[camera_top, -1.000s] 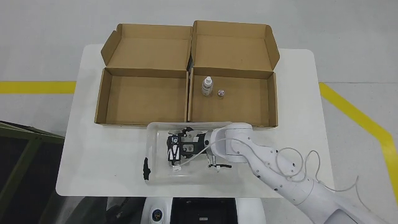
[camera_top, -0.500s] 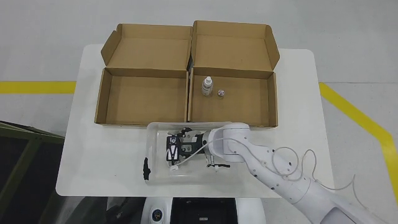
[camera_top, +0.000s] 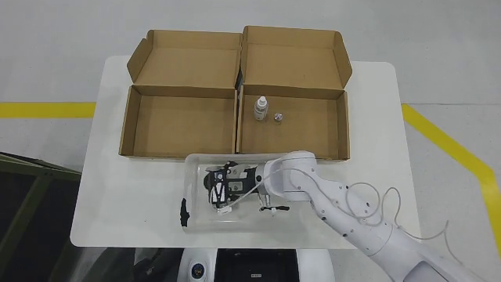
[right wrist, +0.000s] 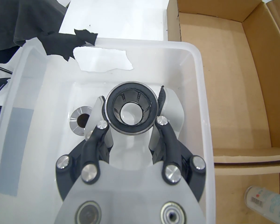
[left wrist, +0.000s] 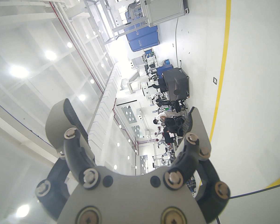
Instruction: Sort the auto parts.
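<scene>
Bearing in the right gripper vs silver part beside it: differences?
The bearing is black-rimmed and looks larger; the silver part is shiny, smaller. The bearing sits clamped in the right gripper; the silver part lies loose on the bin floor. Both are round with a centre hole.

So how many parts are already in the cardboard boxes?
2, both in the right-hand cardboard box: a white bottle by its left wall and a small metal part beside it. The right pincer holds a black bearing in the plastic bin.
</scene>
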Available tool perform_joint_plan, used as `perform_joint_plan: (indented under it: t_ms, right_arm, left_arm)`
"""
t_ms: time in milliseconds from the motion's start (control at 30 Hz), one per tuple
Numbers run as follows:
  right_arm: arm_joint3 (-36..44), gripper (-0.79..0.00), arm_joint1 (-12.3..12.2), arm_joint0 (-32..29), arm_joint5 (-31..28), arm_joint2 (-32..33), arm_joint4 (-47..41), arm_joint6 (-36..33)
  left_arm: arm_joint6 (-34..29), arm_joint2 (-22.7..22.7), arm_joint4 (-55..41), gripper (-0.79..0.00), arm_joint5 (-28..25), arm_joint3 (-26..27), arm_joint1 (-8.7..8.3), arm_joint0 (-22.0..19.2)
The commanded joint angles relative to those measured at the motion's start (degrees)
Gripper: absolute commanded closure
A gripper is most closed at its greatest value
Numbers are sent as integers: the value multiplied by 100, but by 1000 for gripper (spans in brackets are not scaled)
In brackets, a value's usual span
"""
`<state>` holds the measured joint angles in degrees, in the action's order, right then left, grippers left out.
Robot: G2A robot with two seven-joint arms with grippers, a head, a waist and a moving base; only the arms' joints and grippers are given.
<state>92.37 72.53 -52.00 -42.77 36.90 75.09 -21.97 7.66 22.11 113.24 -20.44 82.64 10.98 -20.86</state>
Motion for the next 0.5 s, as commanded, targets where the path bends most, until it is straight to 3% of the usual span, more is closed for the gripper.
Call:
perform_joint_plan:
  t_ms: [0,467]
  right_arm:
    - [114,0,-20,-39,-56,64,-29,19]
    - [843,0,-212,-362,-426,719,-200,287]
  left_arm:
    - [0,0,0,-785,0,0,0,0]
    - [0,0,0,-785,0,0,0,0]
